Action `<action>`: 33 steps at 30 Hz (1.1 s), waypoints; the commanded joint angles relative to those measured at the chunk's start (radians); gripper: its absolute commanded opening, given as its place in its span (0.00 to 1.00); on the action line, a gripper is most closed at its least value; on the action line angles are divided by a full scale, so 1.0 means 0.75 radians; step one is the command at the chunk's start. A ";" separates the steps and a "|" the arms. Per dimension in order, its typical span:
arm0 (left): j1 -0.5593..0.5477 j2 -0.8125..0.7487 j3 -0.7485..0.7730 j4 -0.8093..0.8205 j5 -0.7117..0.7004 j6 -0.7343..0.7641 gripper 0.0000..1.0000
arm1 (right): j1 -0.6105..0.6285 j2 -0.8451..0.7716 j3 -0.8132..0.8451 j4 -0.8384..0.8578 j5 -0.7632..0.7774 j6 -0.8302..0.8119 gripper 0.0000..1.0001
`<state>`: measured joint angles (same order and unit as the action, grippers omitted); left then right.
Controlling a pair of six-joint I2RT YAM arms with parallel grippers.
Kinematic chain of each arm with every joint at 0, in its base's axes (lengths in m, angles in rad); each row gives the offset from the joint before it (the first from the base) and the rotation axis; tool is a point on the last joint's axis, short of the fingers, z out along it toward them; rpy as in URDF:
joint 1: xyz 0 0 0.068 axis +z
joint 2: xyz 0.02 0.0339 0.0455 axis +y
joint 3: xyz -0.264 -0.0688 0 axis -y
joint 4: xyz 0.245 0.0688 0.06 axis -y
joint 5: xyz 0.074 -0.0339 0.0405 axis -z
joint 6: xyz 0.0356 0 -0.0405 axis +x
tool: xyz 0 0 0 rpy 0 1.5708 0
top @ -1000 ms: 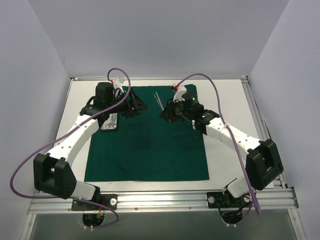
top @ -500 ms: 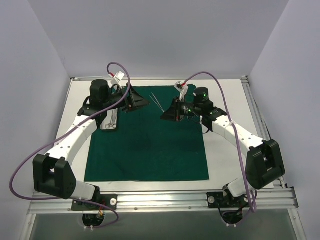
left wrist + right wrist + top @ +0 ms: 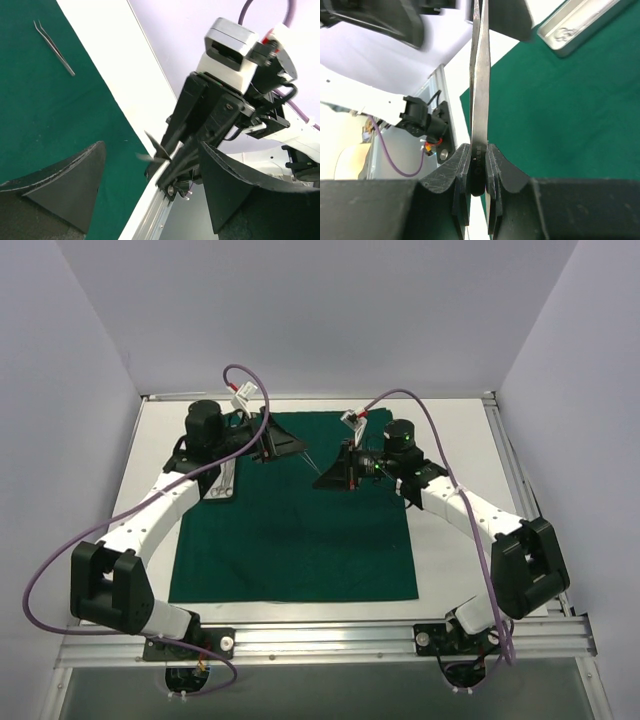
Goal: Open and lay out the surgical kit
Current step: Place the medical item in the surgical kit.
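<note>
The dark green cloth (image 3: 290, 530) lies spread flat as a square drape. The steel tray (image 3: 222, 480) sits at its left edge with instruments in it; it also shows in the right wrist view (image 3: 580, 20). My right gripper (image 3: 332, 476) is shut on a thin steel instrument (image 3: 480, 75), held above the cloth and pointing at my left gripper (image 3: 285, 445). My left gripper (image 3: 152, 150) is open, its fingers (image 3: 70, 182) on either side of the instrument's blurred tip (image 3: 150, 156). Steel tweezers (image 3: 54, 47) lie on the cloth.
White table (image 3: 460, 450) borders the cloth on the right and far side. Purple cables (image 3: 405, 400) arc over both arms. An aluminium rail (image 3: 320, 640) runs along the near edge. The grey walls stand close on three sides.
My right gripper has moved left with the instrument toward my left gripper. My left gripper has swung right and turned to face it.
</note>
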<state>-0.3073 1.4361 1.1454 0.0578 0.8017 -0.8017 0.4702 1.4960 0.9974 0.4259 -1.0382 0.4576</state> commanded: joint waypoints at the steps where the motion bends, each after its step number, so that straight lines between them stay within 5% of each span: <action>1: -0.026 0.042 0.046 0.095 0.025 -0.017 0.83 | 0.044 -0.019 0.012 0.117 -0.068 0.038 0.00; 6: -0.034 0.065 0.062 0.111 0.027 -0.052 0.68 | 0.073 -0.015 0.018 0.117 -0.050 0.040 0.00; 7: -0.032 0.067 0.062 0.121 0.027 -0.070 0.49 | 0.081 -0.015 0.020 0.117 -0.050 0.040 0.00; 9: -0.034 0.069 0.064 0.121 0.023 -0.087 0.27 | 0.089 -0.019 0.024 0.091 -0.050 0.014 0.00; 11: -0.034 0.071 0.070 0.091 0.011 -0.109 0.03 | 0.097 -0.031 0.075 -0.108 0.034 -0.066 0.18; 12: -0.034 0.071 0.078 0.066 -0.003 -0.095 0.02 | 0.101 -0.035 0.096 -0.172 0.083 -0.151 0.30; 16: -0.038 0.075 0.154 -0.252 -0.101 -0.003 0.02 | 0.169 -0.054 0.237 -0.510 0.517 -0.352 0.46; 21: -0.044 0.075 0.193 -0.351 -0.157 0.044 0.02 | 0.287 -0.039 0.355 -0.682 0.750 -0.444 0.50; 26: -0.061 0.086 0.215 -0.384 -0.159 0.052 0.02 | 0.322 0.002 0.421 -0.715 0.820 -0.483 0.48; 33: -0.071 0.092 0.240 -0.433 -0.157 0.075 0.02 | 0.353 0.061 0.466 -0.736 0.877 -0.504 0.20</action>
<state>-0.3546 1.5082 1.2762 -0.2592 0.6849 -0.7650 0.7223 1.5208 1.3071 -0.1043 -0.4248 0.1020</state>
